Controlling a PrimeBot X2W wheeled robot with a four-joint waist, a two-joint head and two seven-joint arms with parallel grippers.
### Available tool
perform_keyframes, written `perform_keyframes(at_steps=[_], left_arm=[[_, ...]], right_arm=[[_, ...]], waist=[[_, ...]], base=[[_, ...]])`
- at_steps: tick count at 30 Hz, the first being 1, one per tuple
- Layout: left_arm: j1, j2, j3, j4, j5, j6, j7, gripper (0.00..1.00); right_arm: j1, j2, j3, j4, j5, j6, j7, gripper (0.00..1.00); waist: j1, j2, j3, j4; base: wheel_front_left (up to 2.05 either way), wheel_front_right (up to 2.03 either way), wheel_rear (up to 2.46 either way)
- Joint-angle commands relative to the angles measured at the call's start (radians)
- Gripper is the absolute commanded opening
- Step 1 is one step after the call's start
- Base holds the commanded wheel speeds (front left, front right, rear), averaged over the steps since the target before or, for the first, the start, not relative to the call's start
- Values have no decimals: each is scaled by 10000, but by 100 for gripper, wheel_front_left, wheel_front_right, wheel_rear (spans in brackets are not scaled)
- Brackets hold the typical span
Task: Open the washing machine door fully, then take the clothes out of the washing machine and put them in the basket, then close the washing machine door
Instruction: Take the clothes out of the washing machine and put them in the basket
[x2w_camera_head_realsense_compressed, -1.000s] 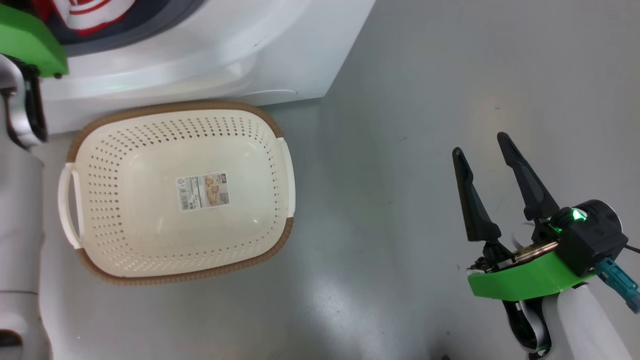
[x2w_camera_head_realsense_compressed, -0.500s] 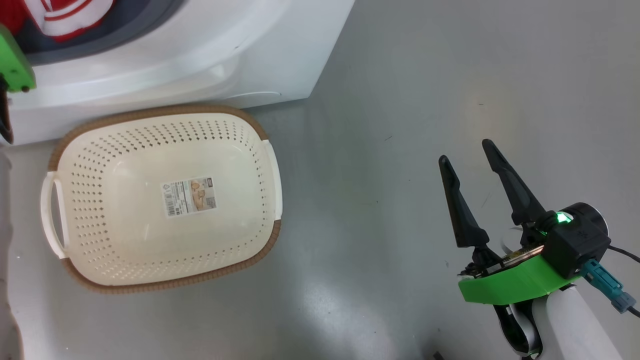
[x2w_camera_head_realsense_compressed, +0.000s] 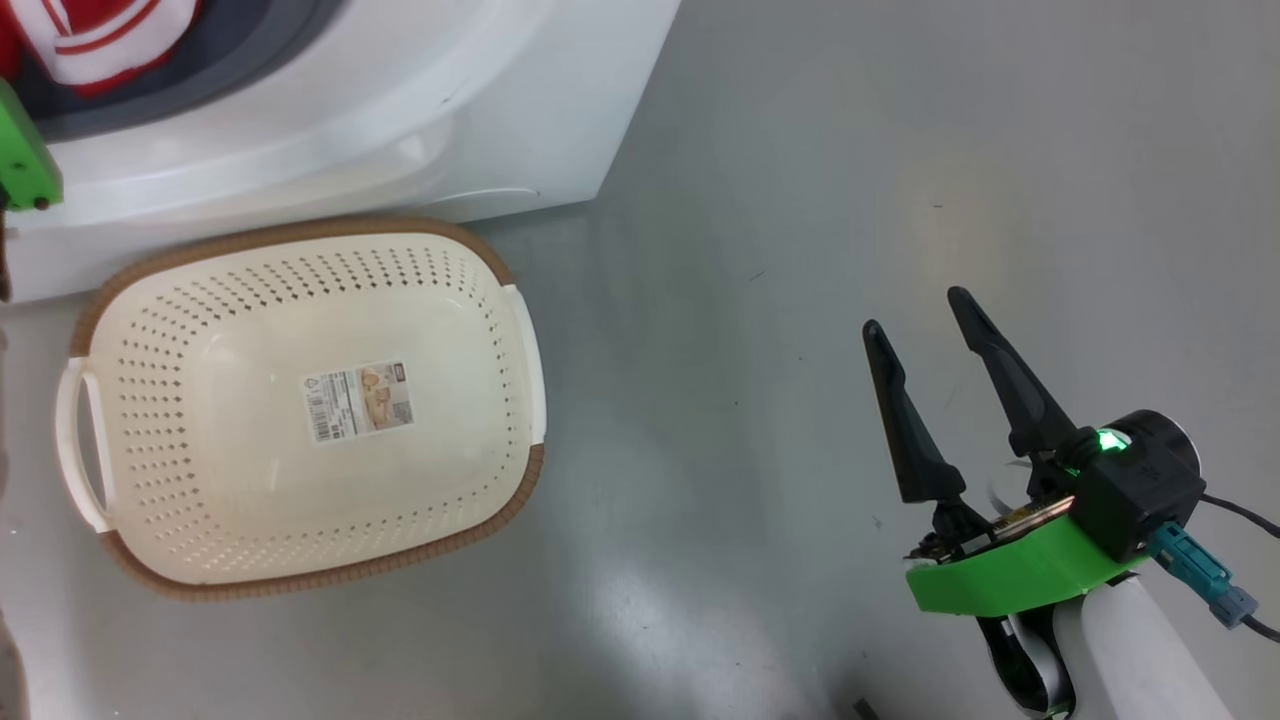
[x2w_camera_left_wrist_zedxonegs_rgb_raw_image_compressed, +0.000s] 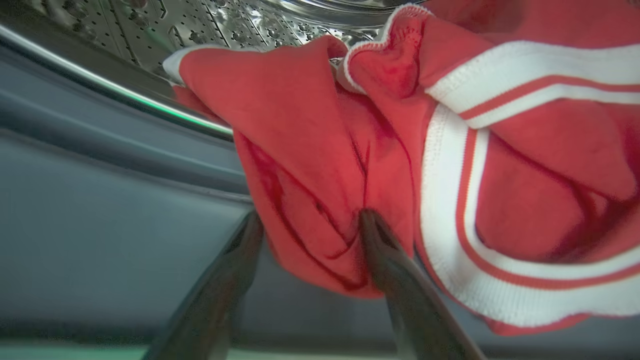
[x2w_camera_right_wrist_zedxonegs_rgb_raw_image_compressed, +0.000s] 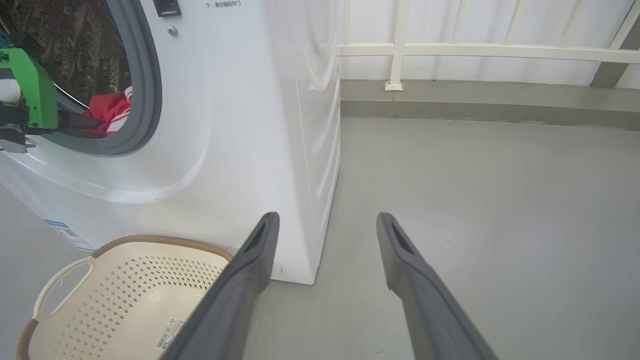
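The washing machine (x2w_camera_right_wrist_zedxonegs_rgb_raw_image_compressed: 240, 125) stands on the grey floor (x2w_camera_head_realsense_compressed: 800, 150). The clothes (x2w_camera_left_wrist_zedxonegs_rgb_raw_image_compressed: 400, 150), red with white stripes, lie bunched at the front of its steel drum (x2w_camera_left_wrist_zedxonegs_rgb_raw_image_compressed: 200, 25) and hang over the grey rubber ring (x2w_camera_right_wrist_zedxonegs_rgb_raw_image_compressed: 145, 100). The left gripper (x2w_camera_left_wrist_zedxonegs_rgb_raw_image_compressed: 311, 216) is inside the mouth, its fingers spread wide on either side of a hanging red fold. One finger seems to press into the cloth, though that close view is blurred, and nothing is pinched. The basket (x2w_camera_head_realsense_compressed: 280, 235) sits on the floor just in front of the machine, with its paper label (x2w_camera_head_realsense_compressed: 358, 400) showing. Well off to the side, the right gripper (x2w_camera_head_realsense_compressed: 915, 312) hangs above bare floor, fingers wide apart, holding nothing.
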Motion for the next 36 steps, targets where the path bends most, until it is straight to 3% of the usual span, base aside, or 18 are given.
perform_keyframes(at_steps=[1, 6, 9, 10, 11, 12, 20, 32, 36], left_arm=[[-154, 511, 56, -88, -70, -69, 51, 100], [-192, 612, -76, 27, -40, -69, 99, 100], [-221, 662, -164, 104, -48, -109, 222, 67], [-235, 668, -178, 115, -60, -128, 225, 48], [-250, 665, -187, 125, -76, -140, 221, 40], [-265, 652, -200, 133, -90, -152, 210, 0], [-319, 570, -213, 113, -271, -250, -297, 0], [-154, 466, -64, -247, -750, -889, -1768, 0], [-103, 534, -94, -401, -754, -901, -2228, 0]], right_arm=[[109, -79, 211, -215, 113, 60, -63, 100], [49, -79, 275, -222, 205, 60, -63, 100], [17, -79, 321, -202, 265, 60, -63, 100], [11, -79, 319, -200, 273, 60, -63, 100], [5, -79, 313, -197, 283, 60, -63, 100], [-2, -79, 305, -194, 293, 60, -63, 100], [-65, -79, 264, -173, 310, 60, -63, 100], [-196, -79, 215, -191, 385, 60, -63, 100], [-213, -79, 205, -200, 408, 60, -63, 100]], waist=[[0, -1, 38, -39], [0, -1, 109, -128], [0, -1, 142, -181], [0, -1, 154, -186], [0, -1, 168, -189], [0, -1, 180, -188], [0, -1, 219, -135], [0, -1, 324, 79], [0, -1, 335, 138]], base=[[0, 0, 0], [0, 0, 0], [0, 0, 0], [0, 0, 0], [0, 0, 0], [0, 0, 0], [0, 0, 0], [0, 0, 0], [0, 0, 0]])
